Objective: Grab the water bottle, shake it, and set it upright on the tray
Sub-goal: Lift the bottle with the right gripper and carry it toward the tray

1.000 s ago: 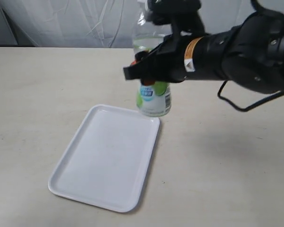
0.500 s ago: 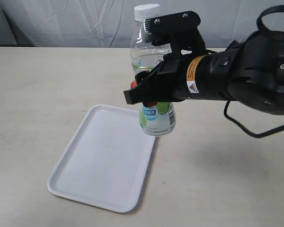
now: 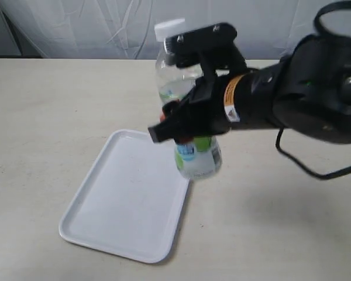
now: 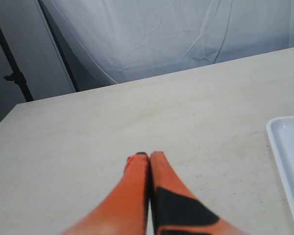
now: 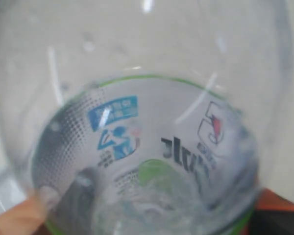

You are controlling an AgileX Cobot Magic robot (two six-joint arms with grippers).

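Observation:
The water bottle (image 3: 196,157) hangs in the air, held round its middle by my right gripper (image 3: 176,120), which is shut on it. The bottle leans, its white cap (image 3: 168,28) tipped to the left and its labelled base over the tray's right edge. The white tray (image 3: 128,196) lies flat on the table below and to the left. In the right wrist view the clear bottle (image 5: 147,127) fills the picture, with orange fingers (image 5: 14,215) at its sides. My left gripper (image 4: 149,155) is shut on nothing, well above bare table, with a corner of the tray (image 4: 289,156) beside it.
The beige table (image 3: 47,105) runs in all directions around the tray. A white curtain (image 3: 93,26) hangs behind the far edge, and a dark stand (image 4: 12,73) shows at the back in the left wrist view. The right arm's black cable (image 3: 304,167) loops over the table.
The bottle has come down and forward with my right gripper and tilted, cap swinging left. The water inside is sloshing. The tray has not moved.

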